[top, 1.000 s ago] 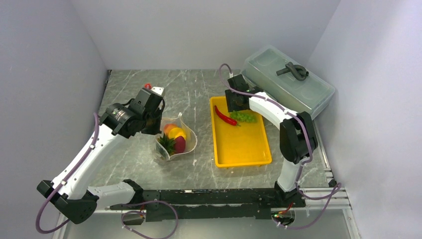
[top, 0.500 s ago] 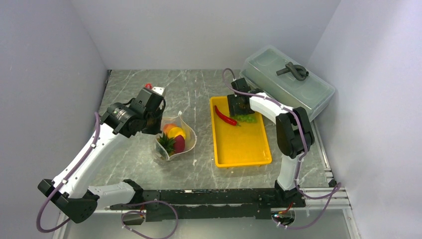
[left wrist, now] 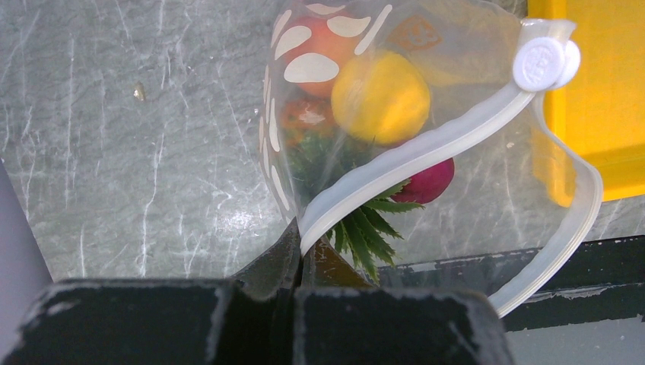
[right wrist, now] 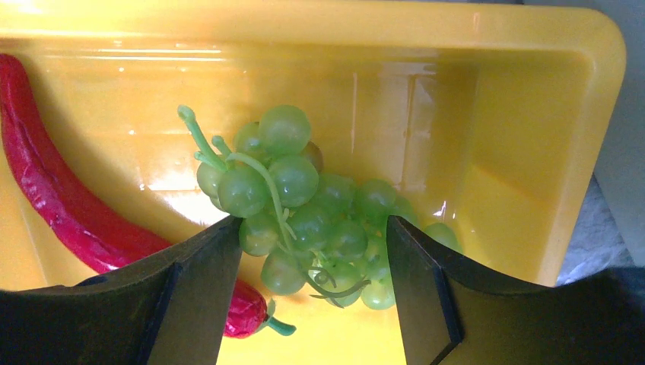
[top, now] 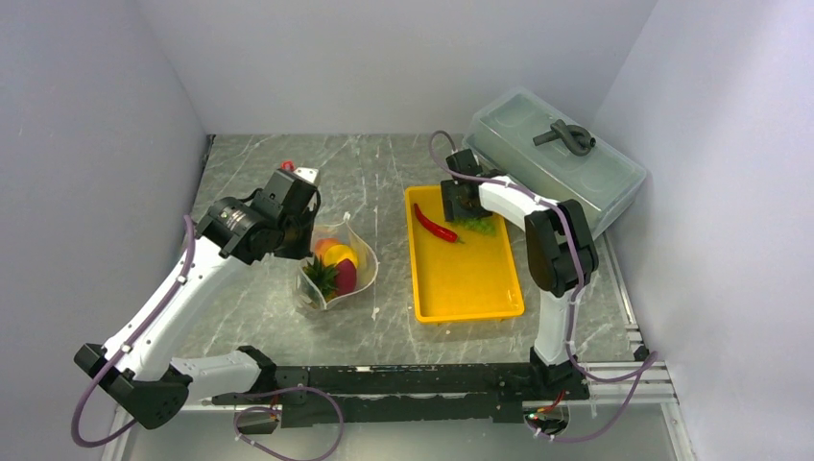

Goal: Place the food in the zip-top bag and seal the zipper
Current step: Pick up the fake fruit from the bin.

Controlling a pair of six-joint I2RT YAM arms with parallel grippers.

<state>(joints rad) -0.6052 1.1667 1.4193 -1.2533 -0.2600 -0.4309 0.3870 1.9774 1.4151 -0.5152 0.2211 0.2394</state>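
Right wrist view: grapes (right wrist: 304, 213) sit between the spread right fingers (right wrist: 190, 296), unpinched, stem pointing away, in the tray (right wrist: 532, 114) corner. Left fingers (left wrist: 270, 262) clench the bag (left wrist: 281, 114) rim, well leftward.

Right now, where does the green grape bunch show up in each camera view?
Top external: grape bunch in the yellow tray's far right corner, partly under the right pincer.
Left wrist: not in it; only the tray's edge shows, top right.
Right wrist: centre, between the open pincer's fingers, red chili pepper to its left.
Shared landmark: the yellow tray, seen in all three.
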